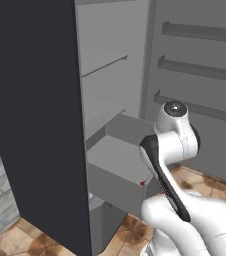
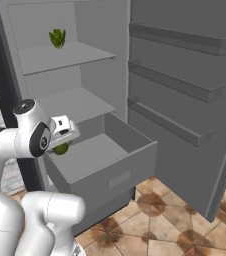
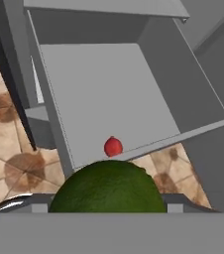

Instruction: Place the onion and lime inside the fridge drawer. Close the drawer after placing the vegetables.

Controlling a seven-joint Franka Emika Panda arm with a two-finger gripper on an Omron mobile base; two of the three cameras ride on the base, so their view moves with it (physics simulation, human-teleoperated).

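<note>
The gripper is clamped on the lime and hangs over the near left part of the open fridge drawer, where the onion already lies on the floor close to the front panel. I judge that a release from here could let the lime roll into the onion or, if the hand sits as close to the drawer's side wall as it seems, drop outside onto the tiled floor. No brand, label or writing can be read anywhere.
</note>
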